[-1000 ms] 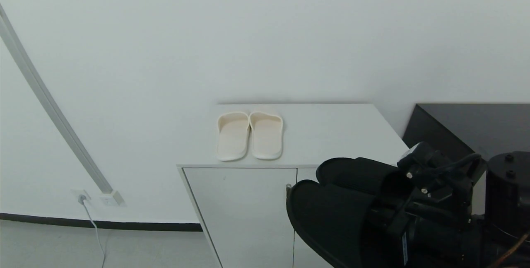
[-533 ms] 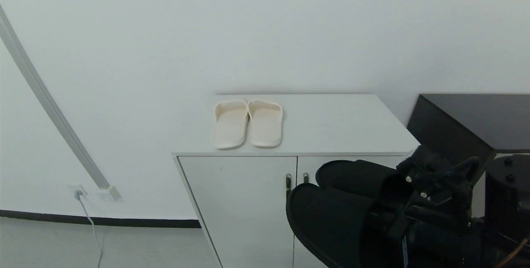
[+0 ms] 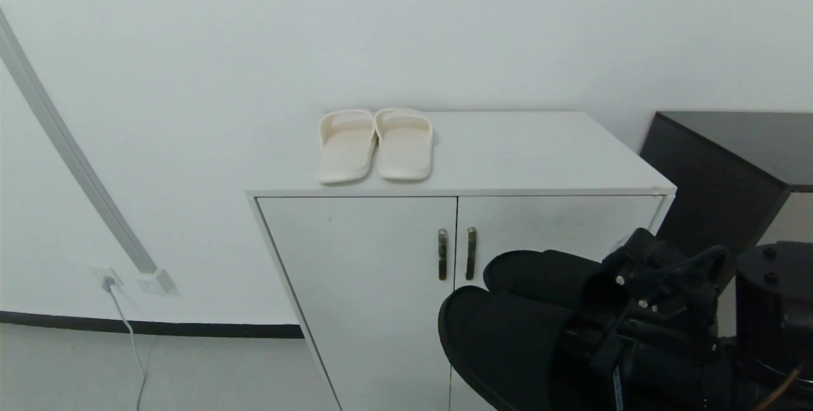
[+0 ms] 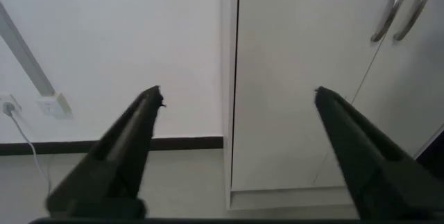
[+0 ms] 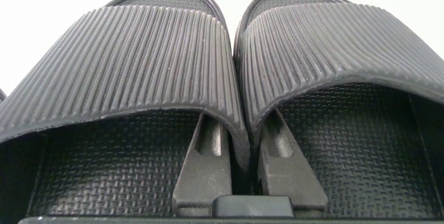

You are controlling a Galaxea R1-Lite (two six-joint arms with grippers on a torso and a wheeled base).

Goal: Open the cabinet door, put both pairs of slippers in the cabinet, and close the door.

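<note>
The white cabinet (image 3: 521,150) is standing against the wall with both doors shut. The left door (image 3: 356,271) and right door (image 3: 546,227) are meeting at the middle. The two metal handles (image 3: 443,254) are sitting side by side at that seam, upright.

The cream slippers (image 3: 375,144) are lying on the cabinet top, toward its left end, side by side and touching, toes pointing to the wall.

The right gripper (image 5: 244,156) is clamping the black slippers (image 3: 508,328). Its two fingers (image 5: 205,161) are sitting one inside each slipper, under the ribbed straps, squeezing the two inner walls together between them. The black pair is hanging in the air in front of the cabinet's right door, lower than the handles, toes pointing toward the cabinet. Whether the toes are touching the door, cannot tell.

The left gripper (image 4: 238,99) is holding its jaws wide apart with nothing between them. It is facing the cabinet's left front edge, apart from it.

A black unit (image 3: 730,163) is standing just right of the cabinet. A wall socket (image 3: 108,281) with a cable (image 3: 130,347) is sitting low on the wall left of the cabinet. A grey conduit strip (image 3: 63,144) is running diagonally up the wall from there.
</note>
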